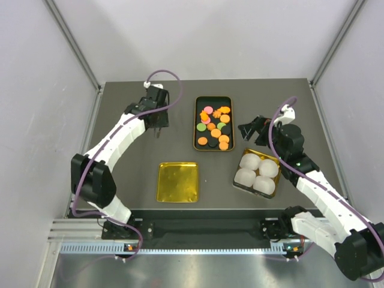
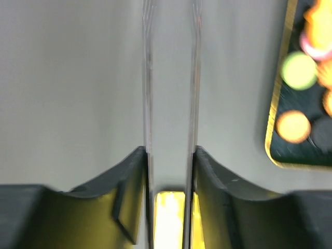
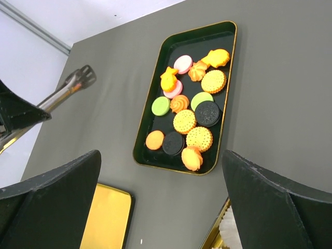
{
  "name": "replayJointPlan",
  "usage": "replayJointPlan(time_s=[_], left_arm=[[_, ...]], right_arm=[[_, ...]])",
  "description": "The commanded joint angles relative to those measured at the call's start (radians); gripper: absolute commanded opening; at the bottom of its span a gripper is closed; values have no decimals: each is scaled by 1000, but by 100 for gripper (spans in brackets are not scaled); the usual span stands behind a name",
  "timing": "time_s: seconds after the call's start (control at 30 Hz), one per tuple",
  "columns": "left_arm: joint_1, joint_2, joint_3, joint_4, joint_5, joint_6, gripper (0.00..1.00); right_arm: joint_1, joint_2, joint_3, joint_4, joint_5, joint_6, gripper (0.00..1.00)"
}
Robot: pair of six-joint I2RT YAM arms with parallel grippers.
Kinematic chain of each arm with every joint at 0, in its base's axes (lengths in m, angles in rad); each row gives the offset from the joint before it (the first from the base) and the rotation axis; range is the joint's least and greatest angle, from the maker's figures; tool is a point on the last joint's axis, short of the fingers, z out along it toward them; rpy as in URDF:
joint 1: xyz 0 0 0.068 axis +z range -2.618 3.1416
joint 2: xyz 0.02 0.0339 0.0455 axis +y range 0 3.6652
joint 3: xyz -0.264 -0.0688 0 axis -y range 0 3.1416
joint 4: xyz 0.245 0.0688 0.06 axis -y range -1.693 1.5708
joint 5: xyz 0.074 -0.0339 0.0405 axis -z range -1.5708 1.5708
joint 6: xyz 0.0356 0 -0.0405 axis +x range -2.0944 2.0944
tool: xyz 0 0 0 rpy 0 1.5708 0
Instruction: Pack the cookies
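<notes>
The cookies [image 1: 214, 123] are several small orange, pink, green and black discs lying in a black gold-rimmed tray [image 1: 199, 108] at the back middle. They show sharply in the right wrist view [image 3: 189, 116] and blurred in the left wrist view [image 2: 298, 70]. My left gripper [image 1: 157, 127] is left of the tray, shut on thin metal tongs [image 2: 171, 78], whose tips show in the right wrist view [image 3: 78, 83]. My right gripper [image 1: 252, 129] is open and empty, right of the tray and above the table [image 3: 161, 155].
A gold box [image 1: 239, 177] with white paper cups [image 1: 257, 173] stands at the front right, just below my right gripper. A shallow empty gold tin [image 1: 177, 182] lies at the front middle and also shows in the right wrist view [image 3: 106, 218]. Grey walls enclose the table.
</notes>
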Motion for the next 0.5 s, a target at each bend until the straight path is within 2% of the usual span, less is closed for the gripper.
replayJointPlan(time_s=[0.0, 0.23, 0.47], left_arm=[[-62, -48, 68, -50, 10, -3, 43], [-223, 1, 142, -84, 22, -23, 42], [-288, 136, 260, -94, 44, -26, 43]], right_arm=[[-1, -3, 57, 29, -18, 5, 100], [-1, 8, 60, 29, -25, 7, 100], [-1, 12, 62, 30, -38, 8, 100]])
